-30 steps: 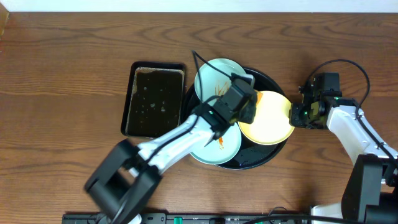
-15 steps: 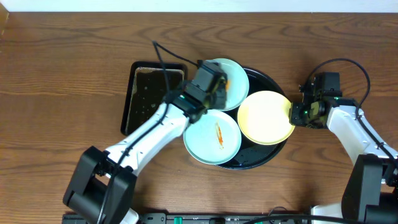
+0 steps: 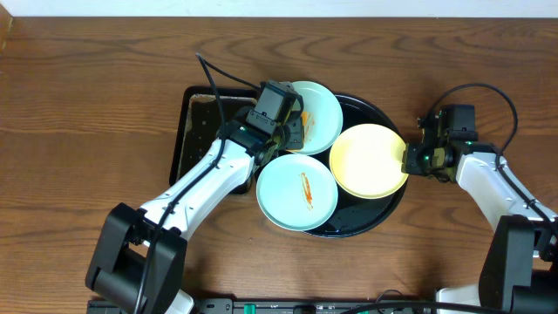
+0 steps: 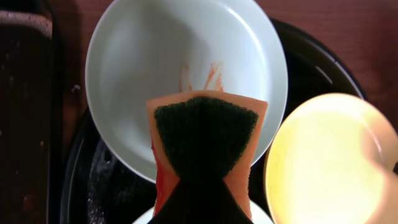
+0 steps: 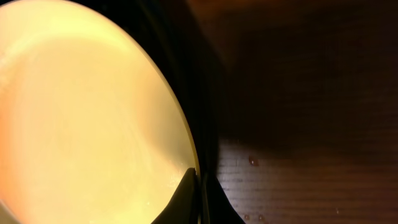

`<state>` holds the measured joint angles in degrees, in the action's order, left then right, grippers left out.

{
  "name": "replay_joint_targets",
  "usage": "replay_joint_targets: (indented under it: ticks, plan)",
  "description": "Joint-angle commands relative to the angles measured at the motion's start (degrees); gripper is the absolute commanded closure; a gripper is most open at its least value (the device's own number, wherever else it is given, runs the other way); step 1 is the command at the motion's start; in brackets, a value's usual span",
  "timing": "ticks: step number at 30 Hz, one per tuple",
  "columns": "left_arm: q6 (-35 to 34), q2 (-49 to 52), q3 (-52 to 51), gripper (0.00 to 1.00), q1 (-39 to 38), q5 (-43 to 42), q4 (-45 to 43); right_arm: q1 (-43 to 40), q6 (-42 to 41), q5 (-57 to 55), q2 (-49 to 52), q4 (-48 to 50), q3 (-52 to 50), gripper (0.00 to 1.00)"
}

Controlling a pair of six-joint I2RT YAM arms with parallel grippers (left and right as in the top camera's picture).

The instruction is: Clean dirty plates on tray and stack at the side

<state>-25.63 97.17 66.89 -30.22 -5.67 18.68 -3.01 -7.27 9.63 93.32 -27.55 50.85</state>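
Note:
The round black tray (image 3: 377, 112) holds three plates. A light blue plate (image 3: 318, 120) with orange streaks lies at its back left, also in the left wrist view (image 4: 161, 74). A second light blue plate (image 3: 288, 194) with one orange streak lies at the front. My left gripper (image 3: 289, 131) is shut on an orange sponge with a dark green pad (image 4: 205, 134), over the back plate's near edge. My right gripper (image 3: 410, 159) is shut on the right rim of the pale yellow plate (image 3: 366, 161), seen close in the right wrist view (image 5: 81, 112).
A rectangular black tray (image 3: 199, 139) with dark liquid lies left of the round tray, under my left arm. Brown wood-grain tabletop (image 3: 87, 105) stretches to the left and to the right (image 5: 311, 124) of the tray.
My left gripper has swung with the sponge from the tray's middle to the back-left blue plate, uncovering the front blue plate. The yellow plate has shifted slightly left. The right arm has barely moved.

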Motion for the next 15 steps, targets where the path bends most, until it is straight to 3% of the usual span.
replay_joint_targets:
  ticks: [1,15]
  plan:
    - [0.55,-0.94,0.98,0.93,0.04,-0.28,0.87,0.50,-0.81,-0.44,0.37,0.79,-0.59,0.99]
    - [0.55,-0.94,0.94,0.93,0.04,-0.26,1.81,0.55,5.70,-12.04,-13.00,0.92,0.37,0.99]
